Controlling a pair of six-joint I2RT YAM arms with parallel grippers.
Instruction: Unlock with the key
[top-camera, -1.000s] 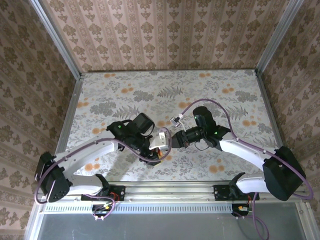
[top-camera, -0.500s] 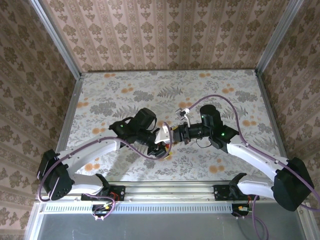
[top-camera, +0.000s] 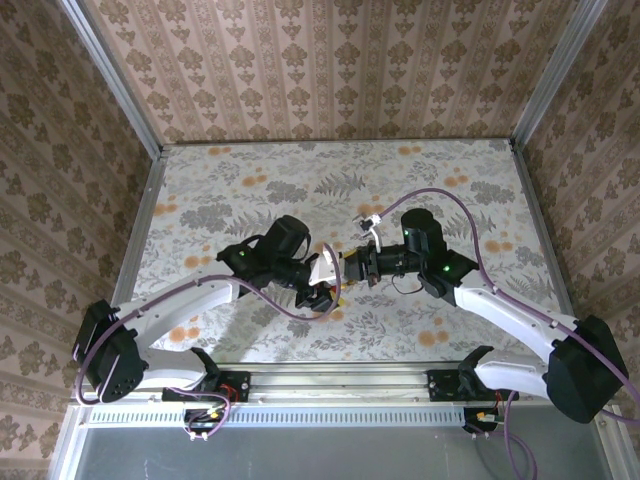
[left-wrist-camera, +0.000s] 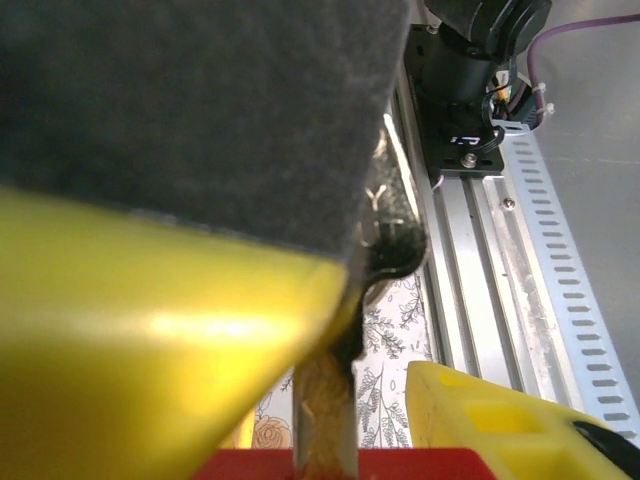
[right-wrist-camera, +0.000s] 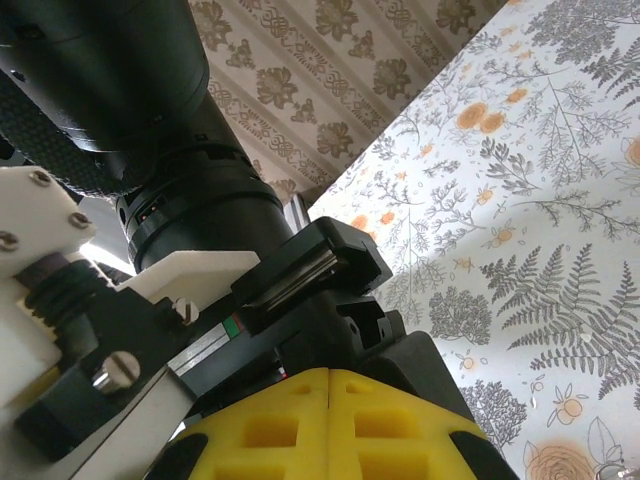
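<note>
My left gripper (top-camera: 327, 288) and right gripper (top-camera: 350, 266) meet tip to tip over the middle of the floral table. In the left wrist view a red padlock (left-wrist-camera: 420, 466) sits between the yellow fingers (left-wrist-camera: 150, 320) of the left gripper (left-wrist-camera: 370, 405). The key (left-wrist-camera: 325, 410), a thin brownish metal strip, stands up out of the padlock. Its upper end runs under a dark blurred mass close to the lens. In the right wrist view the right gripper (right-wrist-camera: 330, 385) has its yellow pads pressed together, right against the left gripper's black body (right-wrist-camera: 330, 270). The key is hidden there.
A slotted aluminium rail (top-camera: 330, 380) runs along the near edge, with the arm bases bolted to it. Patterned walls close in the table (top-camera: 300, 190) on three sides. A purple cable (top-camera: 440, 200) with a white tag (top-camera: 370, 220) arches over the right wrist.
Over the second the right arm has stretched out and swung its wrist up and right, while the left gripper has shifted slightly right to meet it. Little has moved in the last half second.
</note>
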